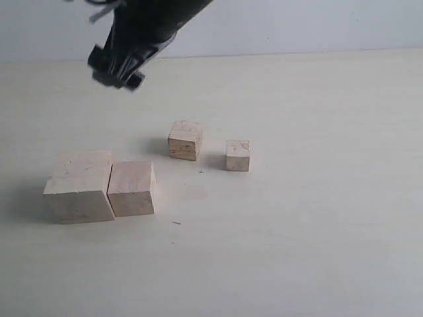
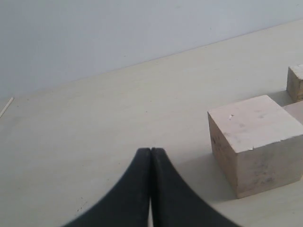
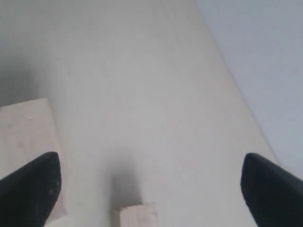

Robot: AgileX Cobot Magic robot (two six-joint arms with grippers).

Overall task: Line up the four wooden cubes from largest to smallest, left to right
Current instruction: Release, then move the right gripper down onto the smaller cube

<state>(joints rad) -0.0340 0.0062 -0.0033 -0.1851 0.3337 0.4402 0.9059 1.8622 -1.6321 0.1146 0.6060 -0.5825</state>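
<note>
Pale cream counter point(image 1: 317, 251) w/ blank whitish wall point(image 1: 297, 23) behind.
We see left fingers point(image 2: 137, 189) pressed together, empty; right fingers point(image 3: 33, 189) wide apart, holding nothing.

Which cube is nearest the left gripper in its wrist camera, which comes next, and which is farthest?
1. Biggest cube, just ahead of the shut left gripper.
2. Second-biggest cube, just behind it.
3. A smaller cube, farther back, beyond both.

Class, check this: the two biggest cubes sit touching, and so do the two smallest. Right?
Not quite. The largest cube and second-largest cube do touch, but the third cube and smallest cube stand apart, as the exterior view shows.
</note>
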